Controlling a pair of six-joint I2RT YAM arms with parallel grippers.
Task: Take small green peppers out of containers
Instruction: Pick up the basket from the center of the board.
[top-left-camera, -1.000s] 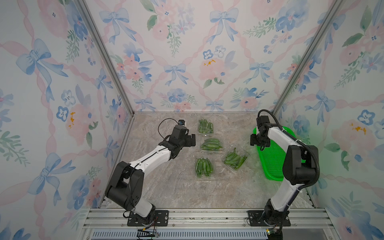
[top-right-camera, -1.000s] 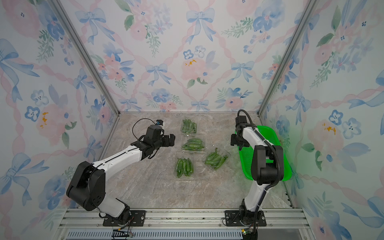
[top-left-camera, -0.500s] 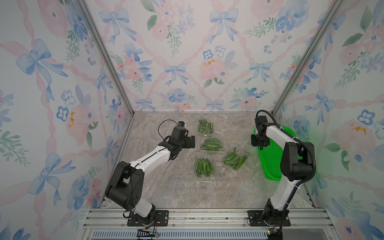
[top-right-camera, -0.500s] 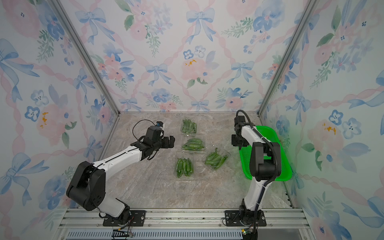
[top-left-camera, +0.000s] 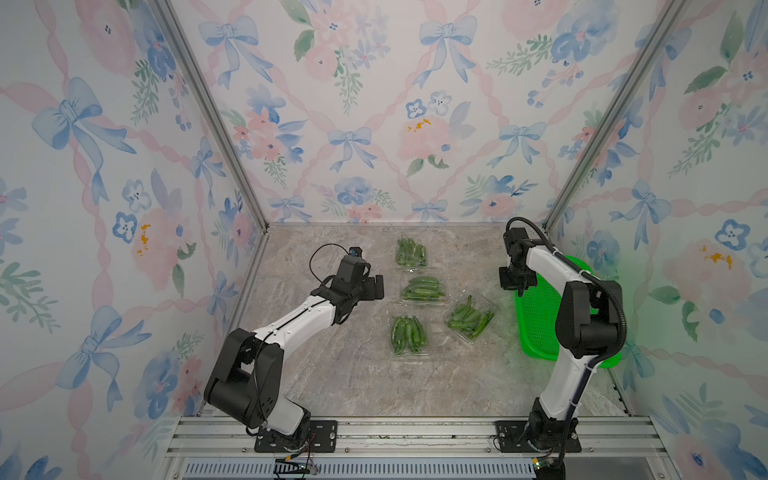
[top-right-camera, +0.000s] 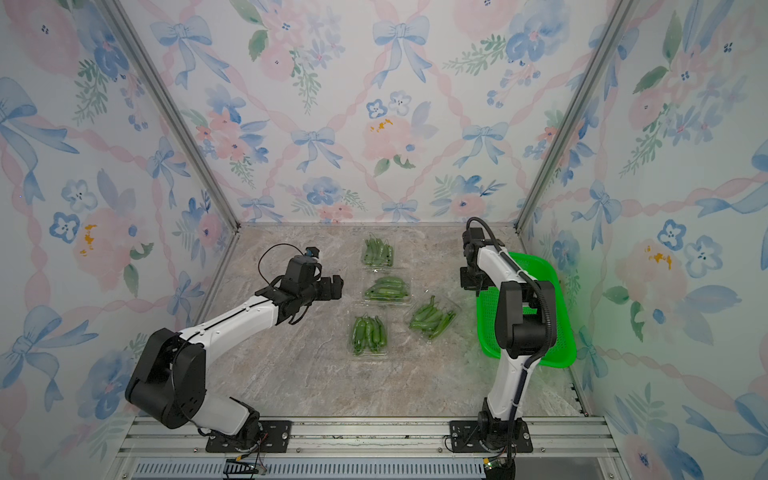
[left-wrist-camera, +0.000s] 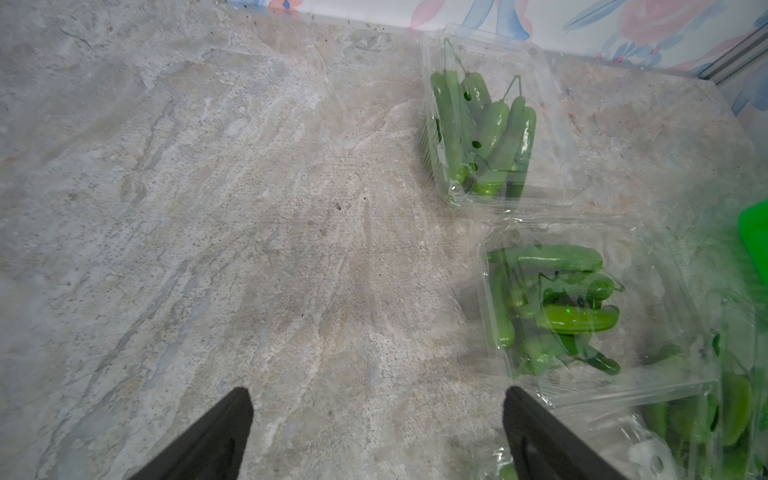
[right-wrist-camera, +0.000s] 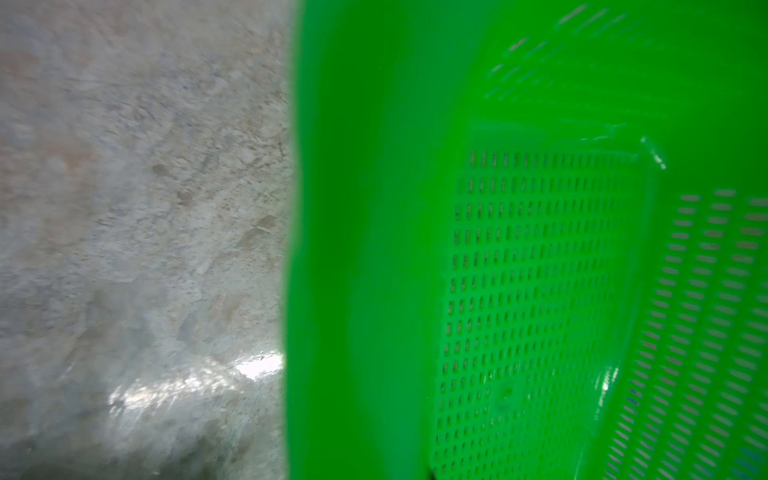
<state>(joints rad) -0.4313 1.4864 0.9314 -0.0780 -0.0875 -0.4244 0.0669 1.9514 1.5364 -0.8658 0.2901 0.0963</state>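
Left wrist view shows left hand (left-wrist-camera: 376, 390) spread near containers (left-wrist-camera: 559, 124) holding small green peppers (left-wrist-camera: 494, 129); right hand (top-left-camera: 517, 286) state unclear.

Bare tabletop (top-left-camera: 332, 370) left of containers (top-left-camera: 422, 289)

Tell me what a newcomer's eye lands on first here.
The bright green basket by the right-hand wall stands out first, with the right gripper at its far corner. In the middle of the table sit four clear containers full of small green peppers, the left gripper open beside them. Floral bow wallpaper covers the walls.
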